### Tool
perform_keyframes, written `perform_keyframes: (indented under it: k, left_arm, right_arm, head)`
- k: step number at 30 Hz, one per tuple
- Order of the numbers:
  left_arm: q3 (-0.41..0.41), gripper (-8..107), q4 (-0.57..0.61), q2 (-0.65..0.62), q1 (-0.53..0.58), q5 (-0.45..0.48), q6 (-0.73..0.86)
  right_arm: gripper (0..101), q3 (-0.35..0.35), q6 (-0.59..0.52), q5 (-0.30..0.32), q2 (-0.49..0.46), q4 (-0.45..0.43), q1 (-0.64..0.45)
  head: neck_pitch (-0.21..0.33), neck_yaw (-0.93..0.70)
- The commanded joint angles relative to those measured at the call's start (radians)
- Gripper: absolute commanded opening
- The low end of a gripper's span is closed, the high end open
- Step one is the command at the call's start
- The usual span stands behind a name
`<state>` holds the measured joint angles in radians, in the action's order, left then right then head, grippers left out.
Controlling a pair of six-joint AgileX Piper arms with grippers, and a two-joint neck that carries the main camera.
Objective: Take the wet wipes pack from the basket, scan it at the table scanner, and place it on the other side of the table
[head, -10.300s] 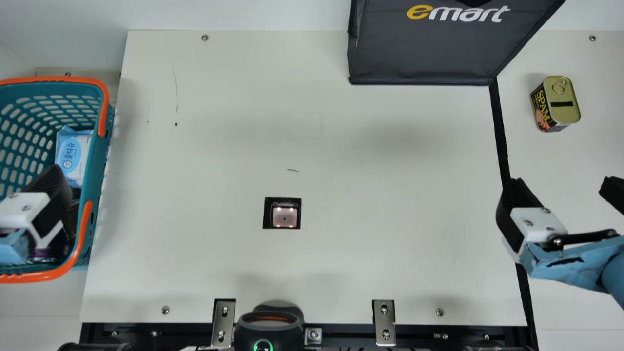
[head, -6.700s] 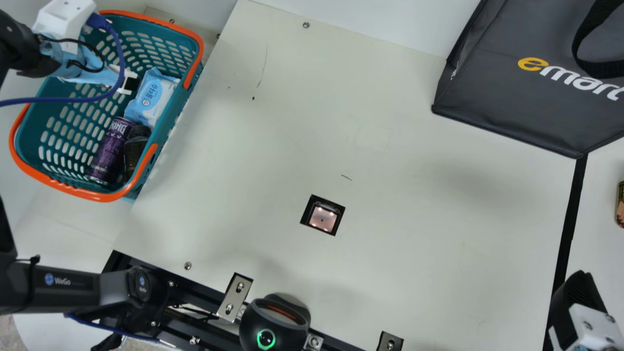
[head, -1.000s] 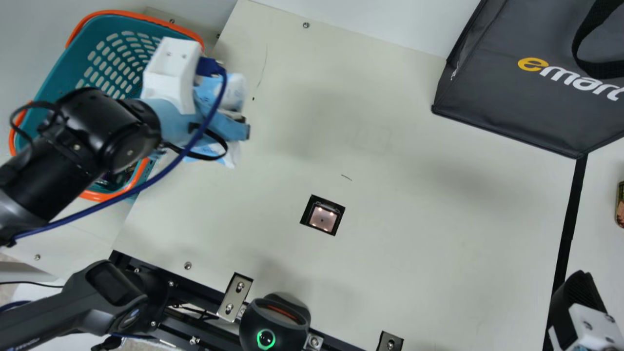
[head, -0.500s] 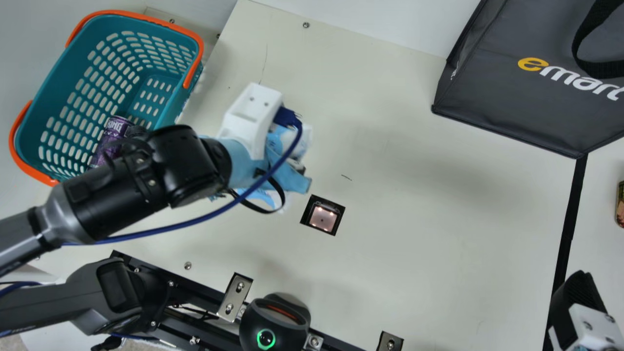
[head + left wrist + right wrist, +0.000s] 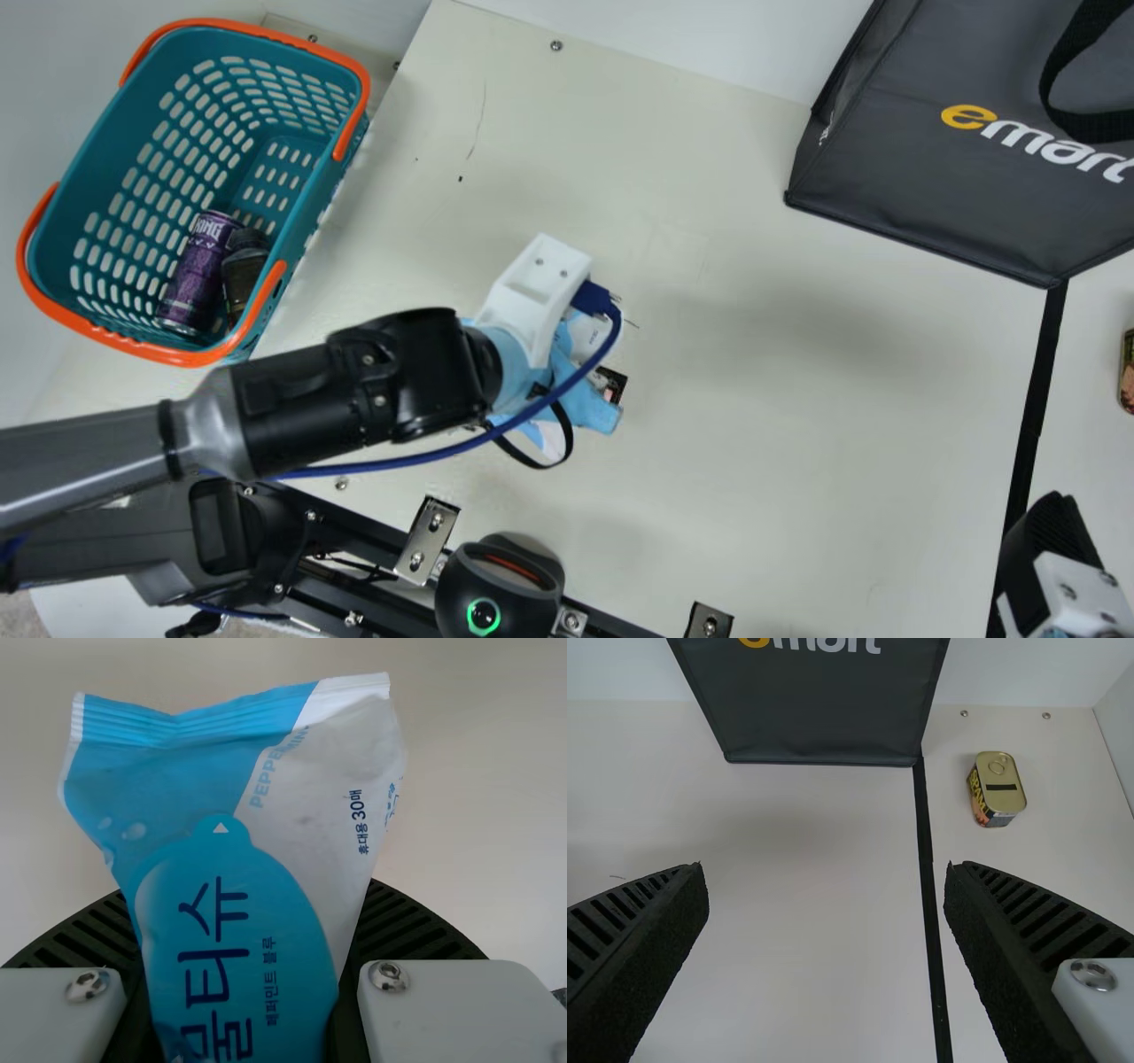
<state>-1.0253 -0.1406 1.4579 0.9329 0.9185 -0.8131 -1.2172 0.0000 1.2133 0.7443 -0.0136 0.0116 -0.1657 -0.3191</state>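
- Left gripper: fingers closed on the wet wipes pack, one to each side; the pack's printed front faces the wrist camera.
- Table scanner: at the left gripper's fingers in the main view, partly hidden by them. Height above it cannot be told.
- Basket: well to the left of that gripper; a purple can and a dark bottle lie within.
- Done: the pack is out of the basket and borne to the scanner's area.
- In hand, as judged: the scan. The pictures do not show whether a code faces the scanner or has been read.
- Left to do: finish the scan, then set the pack down, presumably across the black line, well to the gripper's right, where a meat can stands.
- Right gripper: fingers spread, nothing between them.
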Motion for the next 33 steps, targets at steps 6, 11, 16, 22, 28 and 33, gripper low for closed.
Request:
perform_keyframes:
  k: [6, 11, 16, 22, 28, 33]
  left_arm:
    - [0.017, -8, -0.009, 0.066, 0.049, -0.047, -0.049]
    - [0.028, 2, -0.022, 0.115, 0.062, -0.088, -0.092]
    - [0.036, 19, -0.034, 0.161, 0.064, -0.126, -0.123]
    - [0.037, 39, -0.054, 0.201, 0.059, -0.153, -0.148]
    - [0.031, 59, -0.066, 0.227, 0.047, -0.168, -0.153]
    - [0.025, 76, -0.091, 0.238, 0.039, -0.175, -0.162]
  right_arm:
    - [95, 0.0, 0.0, 0.0, 0.0, 0.0, 0.0]
    - [95, 0.0, 0.0, 0.0, 0.0, 0.0, 0.0]
    - [95, 0.0, 0.0, 0.0, 0.0, 0.0, 0.0]
    - [95, 0.0, 0.0, 0.0, 0.0, 0.0, 0.0]
    - [95, 0.0, 0.0, 0.0, 0.0, 0.0, 0.0]
    - [95, 0.0, 0.0, 0.0, 0.0, 0.0, 0.0]
  head:
    - [0.027, -0.002]
    - [0.027, -0.002]
    - [0.027, -0.002]
    - [0.027, -0.002]
    - [0.027, -0.002]
    - [0.027, -0.002]
